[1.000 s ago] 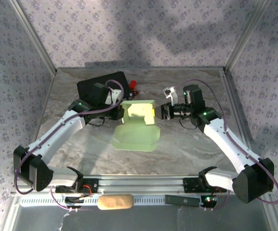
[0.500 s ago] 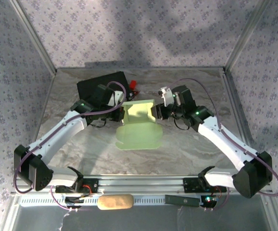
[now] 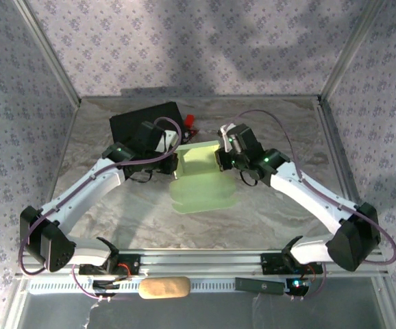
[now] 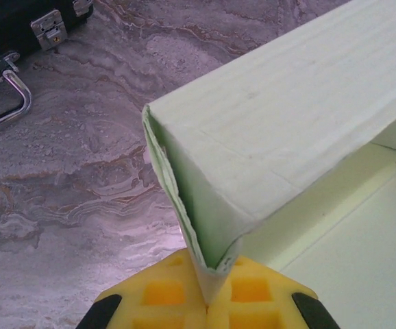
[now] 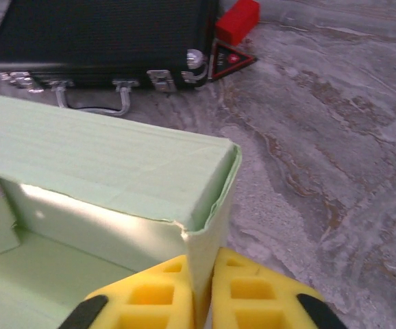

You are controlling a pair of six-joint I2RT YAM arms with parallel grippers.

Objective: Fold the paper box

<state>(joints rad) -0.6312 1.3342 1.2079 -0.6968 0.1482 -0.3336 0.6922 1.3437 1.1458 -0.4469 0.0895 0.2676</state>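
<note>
Top external view: left tool [image 3: 174,160] and right tool [image 3: 219,159] each pinch one side wall of the paper box [image 3: 199,186]; I think both should push inward evenly, gently.

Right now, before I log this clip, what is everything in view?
paper box: one, pale green, table centre, part-folded, one end held by each pincer
black case: one, black with metal handle and latches, far left, behind the box
red block: one, red, at the case's right end
triangular tag: one, dark with a red mark, beside the red block
tan oblong object: one, tan, near edge, below the rail
table: one, grey marbled
left pincer: yellow pads, shut on the box's left end
right pincer: yellow pads, shut on the box's right end
</note>
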